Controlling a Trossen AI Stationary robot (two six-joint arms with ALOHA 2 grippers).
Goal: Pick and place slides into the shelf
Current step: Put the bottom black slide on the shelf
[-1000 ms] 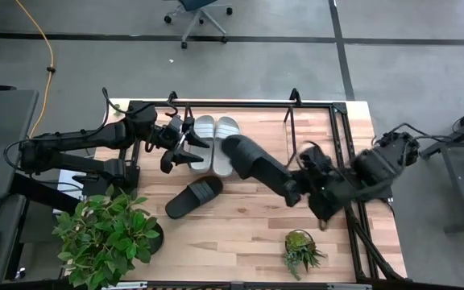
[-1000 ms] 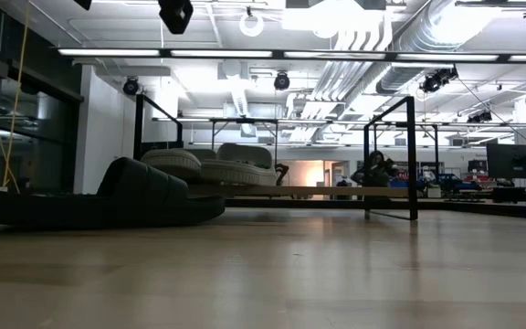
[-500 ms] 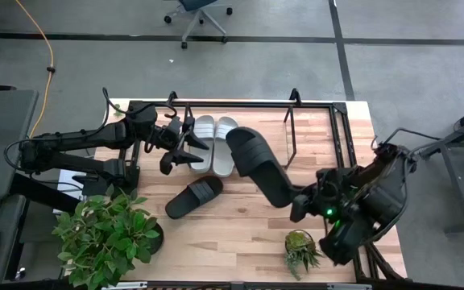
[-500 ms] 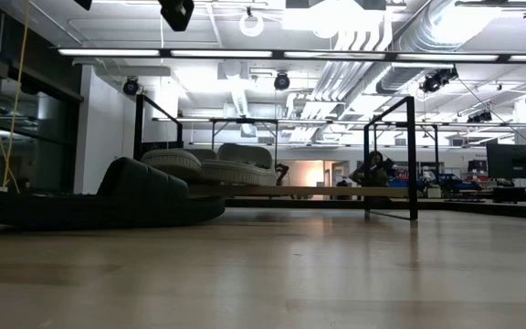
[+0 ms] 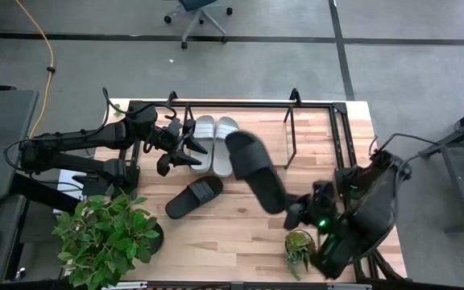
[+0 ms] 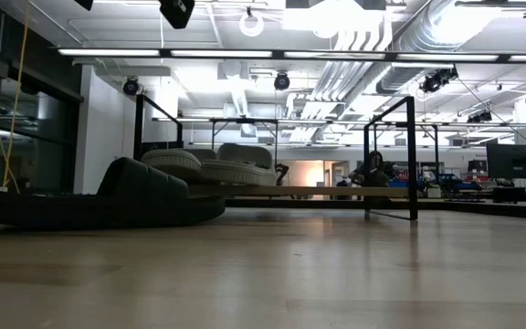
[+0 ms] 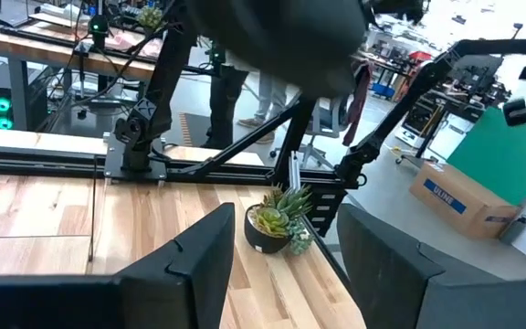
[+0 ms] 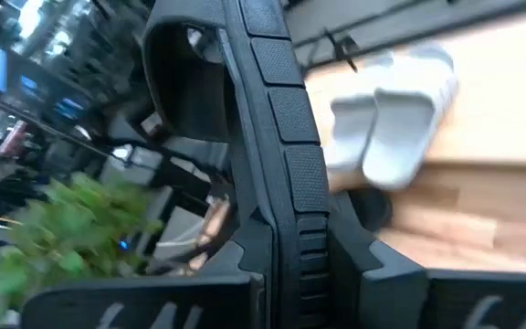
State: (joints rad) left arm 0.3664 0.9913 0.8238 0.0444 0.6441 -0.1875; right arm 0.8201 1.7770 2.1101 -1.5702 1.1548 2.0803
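Observation:
My right gripper (image 5: pixel 291 211) is shut on a black slide (image 5: pixel 254 167), which it carries in the air over the middle of the table, right of the grey pair. That light grey pair (image 5: pixel 216 142) lies side by side on the wood base of the shelf (image 5: pixel 290 121), a rack of thin black tubing along the far side. The second black slide (image 5: pixel 194 196) lies sole down on the table, close in the low view (image 6: pixel 135 196). My left gripper (image 5: pixel 176 150) hovers open just left of the grey pair, touching nothing. My right gripper pinches the black slide by its heel end (image 8: pixel 286 260), the sole held across its thickness between the two fingers (image 8: pixel 153 302). The fingers come from the near right side, along the slide's length. The slide is lifted clear, strap end (image 5: pixel 242 147) pointing toward the shelf.
A large leafy plant (image 5: pixel 107 234) stands at the near left corner. A small potted succulent (image 5: pixel 299 250) sits at the near edge, right under my right arm. Bare wood lies between them. The shelf's upright tubes (image 6: pixel 411 155) rise along the far and right sides.
My right arm has swung from the table's right side toward the near edge and drawn back a little. The black slide has stayed lifted; its held end has moved toward the near edge, so it now lies more along the near-far line. The left gripper has stayed in place but closed partway.

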